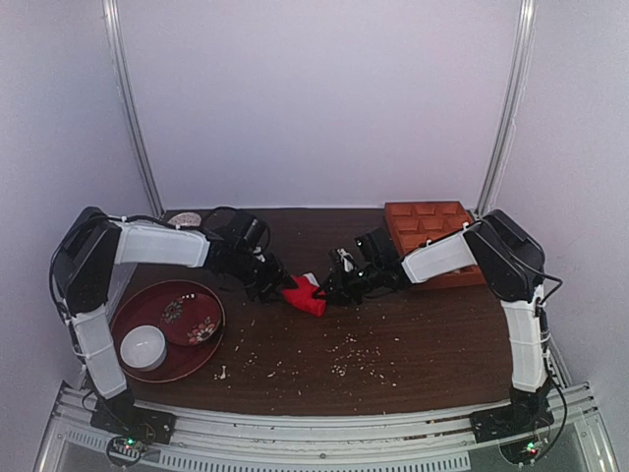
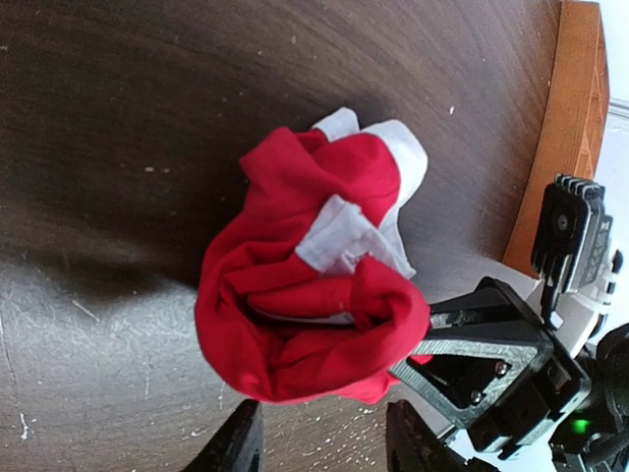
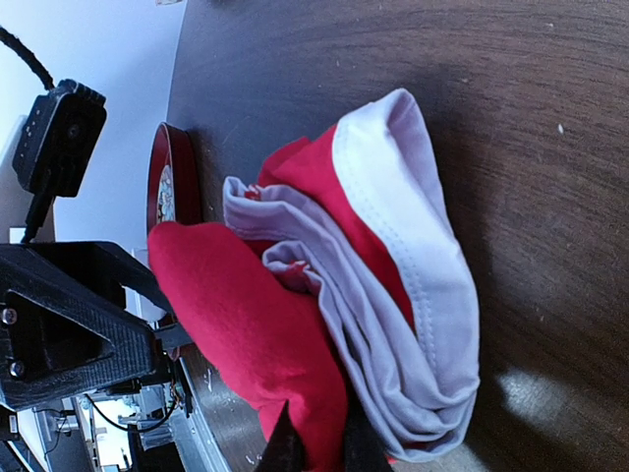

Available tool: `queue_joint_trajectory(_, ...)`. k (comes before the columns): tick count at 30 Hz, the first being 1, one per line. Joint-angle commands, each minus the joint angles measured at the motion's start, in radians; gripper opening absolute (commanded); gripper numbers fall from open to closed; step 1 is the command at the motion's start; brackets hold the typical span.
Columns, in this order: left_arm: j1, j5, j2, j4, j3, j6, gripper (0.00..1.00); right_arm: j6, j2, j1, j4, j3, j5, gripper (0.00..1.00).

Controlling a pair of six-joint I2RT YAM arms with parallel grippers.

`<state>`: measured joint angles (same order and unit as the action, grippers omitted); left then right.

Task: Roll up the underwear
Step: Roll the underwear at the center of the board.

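underwear: the bright red fabric boxer briefs with white waistband trim (image 1: 305, 295) are bunched into a loose, lumpy roll. They're parked on the dark brown wooden surface (image 1: 413, 334), roughly mid-way across, right between the two pincers.
right pincer (image 3: 321, 444): clenched on a red fold at the edge of the roll. In the right wrist view the cloth is seen squeezed between the two thin fingertips.
left pincer (image 2: 324, 447): released, jaws held apart, nothing nipped. The roll is seen just ahead of the tips.
waistband: the white band is wrapped round the outside on the right arm's side, with red layers folded inside it.
left of the surface: a round dark red tray (image 1: 128, 315) is loaded with a white bowl (image 1: 143, 346) and a small flower-patterned dish (image 1: 190, 320).
back right: an orange-brown compartment tray (image 1: 432, 231) is set beside the right arm.
crumbs: pale bits (image 1: 354, 359) are scattered over the surface in front of the roll.
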<state>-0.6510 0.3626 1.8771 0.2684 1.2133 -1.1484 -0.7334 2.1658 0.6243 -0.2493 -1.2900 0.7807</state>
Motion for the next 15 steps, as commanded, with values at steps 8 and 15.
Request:
queue_joint_trajectory(8, -0.005, -0.037, 0.045, 0.091, 0.015, -0.095, 0.47, 0.035, 0.017, -0.005, 0.091, -0.008, -0.040, 0.00)
queue_joint_trajectory(15, -0.015, -0.081, 0.027, 0.065, -0.006, -0.147, 0.51, 0.042, 0.017, -0.005, 0.086, -0.009, -0.035, 0.00)
